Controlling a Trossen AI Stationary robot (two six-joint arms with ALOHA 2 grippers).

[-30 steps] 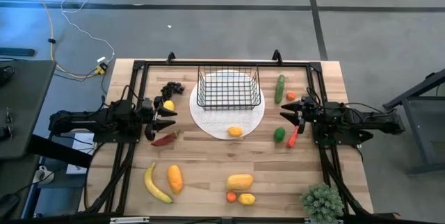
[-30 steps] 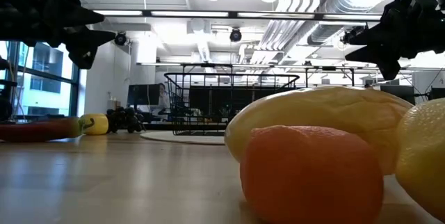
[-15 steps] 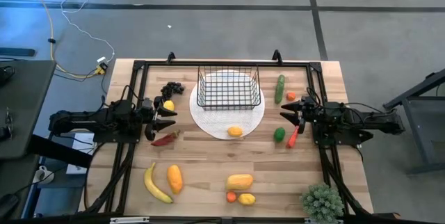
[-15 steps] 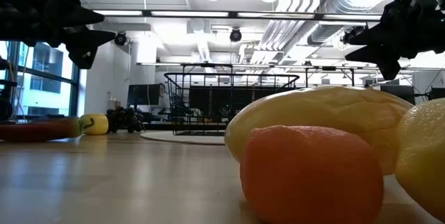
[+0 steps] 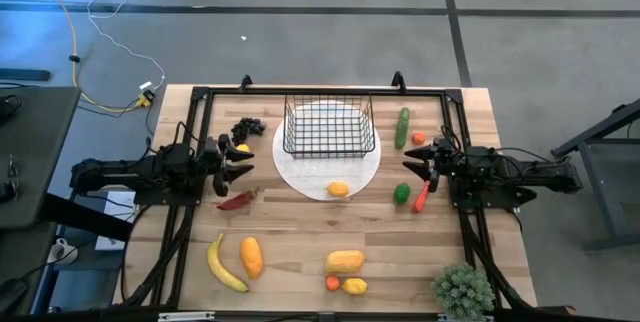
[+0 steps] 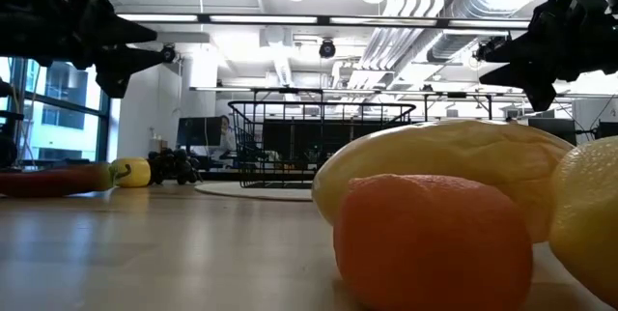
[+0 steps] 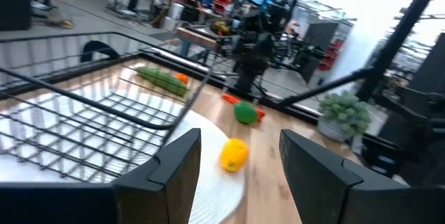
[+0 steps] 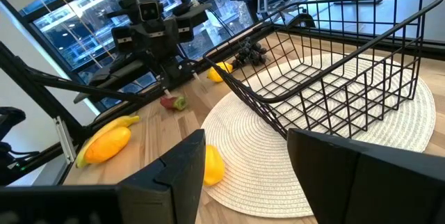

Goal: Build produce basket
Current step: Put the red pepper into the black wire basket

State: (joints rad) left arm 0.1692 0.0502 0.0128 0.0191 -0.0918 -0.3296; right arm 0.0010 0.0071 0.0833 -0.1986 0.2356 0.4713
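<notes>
Upper centre of the high frame: black wire basket (image 5: pixel 329 129), empty, standing on the far half of a white round mat (image 5: pixel 327 154); 1 small yellow fruit (image 5: pixel 339 189) on the mat's near edge, outside the basket.

Left of the mat: dark grapes (image 5: pixel 246 127), yellow lemon (image 5: pixel 242 149), red chili (image 5: pixel 238 200). Left hand (image 5: pixel 238 167) hovers above the worktop (image 5: pixel 300 232) between lemon and chili, fingers parted, grasping nothing.

Right of the mat: green cucumber (image 5: pixel 402 127), small orange fruit (image 5: pixel 418 138), green pepper (image 5: pixel 401 193), orange carrot (image 5: pixel 421 198). Right hand (image 5: pixel 412 158) hovers beside the cucumber, fingers parted, empty.

Lower frame: banana (image 5: pixel 223 265), orange fruit (image 5: pixel 251 256), yellow-orange mango (image 5: pixel 344 261), small red-orange fruit (image 5: pixel 332 283), yellow fruit (image 5: pixel 353 285), spiky potted plant (image 5: pixel 463 291) at lower right.
</notes>
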